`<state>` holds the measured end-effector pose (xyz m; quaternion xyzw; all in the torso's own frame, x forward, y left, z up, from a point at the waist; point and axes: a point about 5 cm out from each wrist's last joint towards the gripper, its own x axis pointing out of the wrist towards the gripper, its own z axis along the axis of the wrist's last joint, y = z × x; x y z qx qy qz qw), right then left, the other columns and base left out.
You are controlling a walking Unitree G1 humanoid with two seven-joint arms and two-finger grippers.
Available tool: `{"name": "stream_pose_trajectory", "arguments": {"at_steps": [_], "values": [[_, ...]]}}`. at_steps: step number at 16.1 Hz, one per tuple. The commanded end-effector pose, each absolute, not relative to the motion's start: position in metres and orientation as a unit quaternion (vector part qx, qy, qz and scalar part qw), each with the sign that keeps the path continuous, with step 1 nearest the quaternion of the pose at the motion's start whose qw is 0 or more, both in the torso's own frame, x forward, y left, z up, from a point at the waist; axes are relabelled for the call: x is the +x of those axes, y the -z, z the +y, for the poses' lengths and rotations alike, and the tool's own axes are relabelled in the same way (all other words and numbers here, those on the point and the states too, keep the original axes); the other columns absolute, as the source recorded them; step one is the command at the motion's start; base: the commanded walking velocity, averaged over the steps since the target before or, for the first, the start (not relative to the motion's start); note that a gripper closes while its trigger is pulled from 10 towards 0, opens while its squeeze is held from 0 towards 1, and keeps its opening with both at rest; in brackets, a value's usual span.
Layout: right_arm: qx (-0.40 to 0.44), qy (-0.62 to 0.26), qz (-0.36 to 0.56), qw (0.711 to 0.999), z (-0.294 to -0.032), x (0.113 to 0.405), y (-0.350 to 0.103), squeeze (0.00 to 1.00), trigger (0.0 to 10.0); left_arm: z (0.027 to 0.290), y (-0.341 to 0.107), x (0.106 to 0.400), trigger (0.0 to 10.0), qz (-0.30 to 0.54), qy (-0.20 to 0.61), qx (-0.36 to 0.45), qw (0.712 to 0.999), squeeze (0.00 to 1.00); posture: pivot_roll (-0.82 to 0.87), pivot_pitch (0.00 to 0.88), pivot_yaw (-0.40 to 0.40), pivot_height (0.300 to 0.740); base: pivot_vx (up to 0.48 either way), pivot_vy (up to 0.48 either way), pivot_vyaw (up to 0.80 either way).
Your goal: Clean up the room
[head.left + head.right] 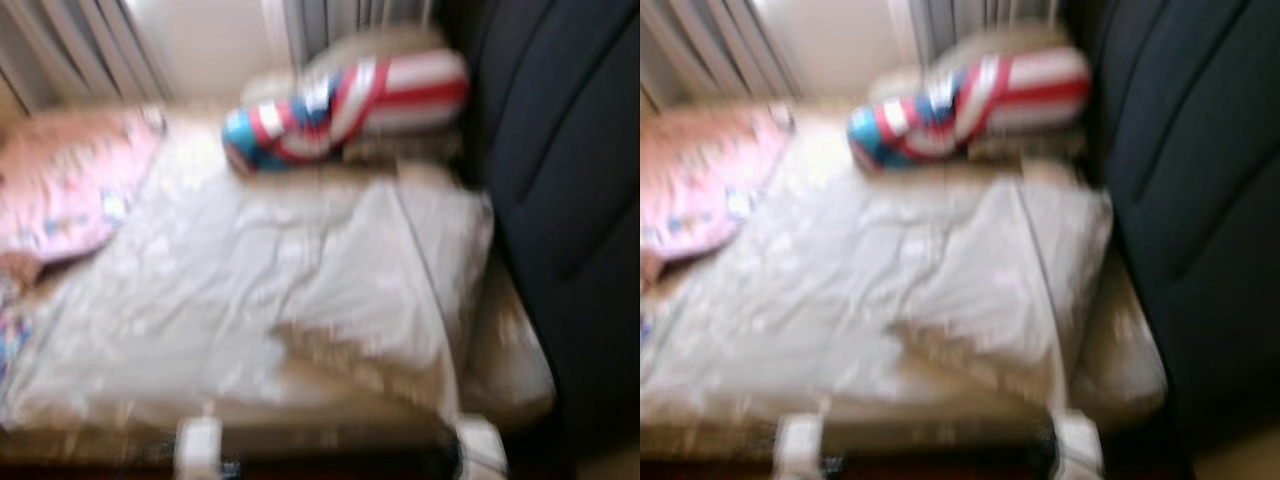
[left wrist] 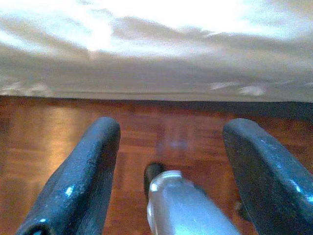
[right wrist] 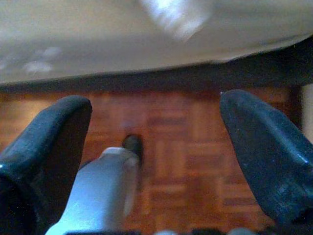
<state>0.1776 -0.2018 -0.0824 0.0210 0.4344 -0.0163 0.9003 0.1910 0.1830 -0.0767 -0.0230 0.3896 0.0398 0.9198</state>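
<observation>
Both the left gripper [image 2: 168, 161] and right gripper [image 3: 151, 147] hung wide open and empty above the floor [image 2: 58, 132], while blur risked misjudging the rumpled blanket [image 1: 270, 270] mid-frame on the bed [image 1: 510, 360].

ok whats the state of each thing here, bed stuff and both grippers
grey blanket: spread over the bed, rumpled, near corner folded back
striped pillow: lying at the head of the bed
pink quilt: spread out on the bed's left side
left gripper: open, empty, above the wooden floor
right gripper: open, empty, above the floor
</observation>
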Motion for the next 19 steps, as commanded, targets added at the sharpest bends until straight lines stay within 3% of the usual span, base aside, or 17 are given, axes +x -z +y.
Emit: {"name": "stream_pose_trajectory", "arguments": {"at_steps": [1,7,14,15,16,19], "values": [[0.028,0.002,0.428,0.903,-0.19,0.182,0.082,0.0,10.0,0.199,0.079,0.183,10.0,0.397,-0.058,-0.014,0.916,0.0,0.0,0.093,-0.016,0.74,0.0,0.0,0.0],[0.045,0.002,0.375,0.926,-0.188,0.186,0.076,0.0,10.0,0.205,0.06,0.209,10.0,0.324,-0.046,-0.007,0.945,0.0,-0.01,0.1,-0.012,0.74,0.0,0.0,0.0],[0.081,0.018,0.297,0.951,-0.19,0.186,0.069,0.0,10.0,0.216,-0.002,0.245,10.0,0.095,-0.021,0.031,0.995,0.0,-0.03,0.078,-0.02,0.74,0.0,0.0,0.0],[0.071,0.013,0.232,0.97,-0.186,0.212,0.05,0.0,10.0,0.215,-0.012,0.246,10.0,0.063,-0.017,0.038,0.997,0.0,-0.03,0.071,-0.021,0.74,0.0,0.0,0.0],[0.066,0.0,0.108,0.992,-0.175,0.26,0.005,0.0,10.0,0.212,-0.021,0.248,10.0,0.04,-0.013,0.035,0.999,0.0,-0.04,0.063,-0.02,0.74,0.0,0.0,0.0],[0.071,0.001,0.067,0.995,-0.174,0.268,-0.008,0.0,10.0,0.203,-0.036,0.254,10.0,0.002,-0.003,0.03,1.0,0.0,-0.04,0.044,-0.021,0.74,0.0,0.0,0.0]]}}
